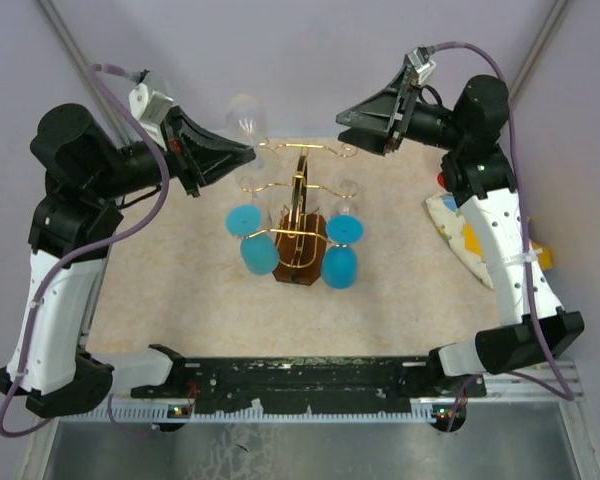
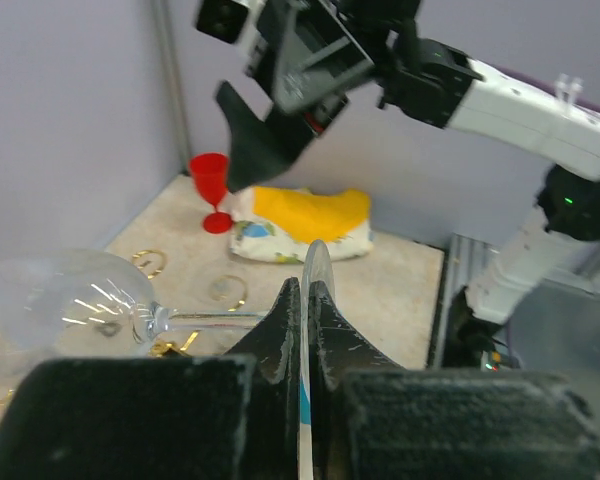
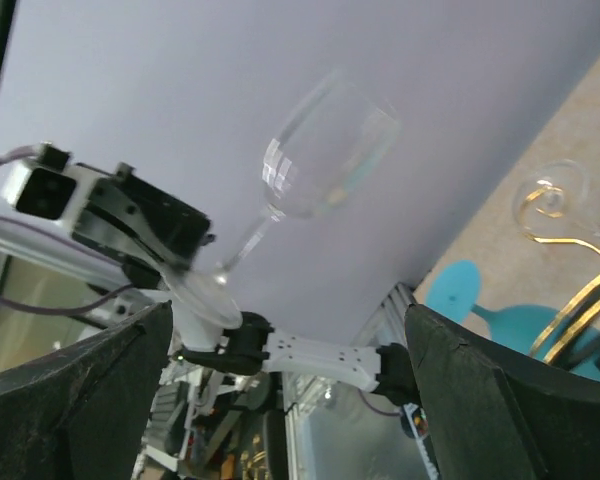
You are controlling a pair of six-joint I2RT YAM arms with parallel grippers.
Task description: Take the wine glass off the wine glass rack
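A clear wine glass (image 1: 245, 115) hangs in the air at the back left, off the rack, with my left gripper (image 1: 248, 153) shut on its round foot. In the left wrist view the fingers (image 2: 285, 320) pinch the foot edge-on, and the stem runs left to the wine glass bowl (image 2: 60, 300). The wine glass rack (image 1: 300, 215), gold wire on a dark brown base, stands mid-table. My right gripper (image 1: 352, 132) is raised at the back right, open and holding nothing. Its wrist view shows the wine glass (image 3: 325, 150) between its wide-spread fingers (image 3: 510, 400).
Two blue glasses (image 1: 340, 268) and a clear one (image 1: 347, 200) hang from the rack arms. A white and yellow cushion (image 1: 460, 225) lies at the right edge, with a small red glass (image 2: 211, 190) beside it. Grey walls close off the back and sides.
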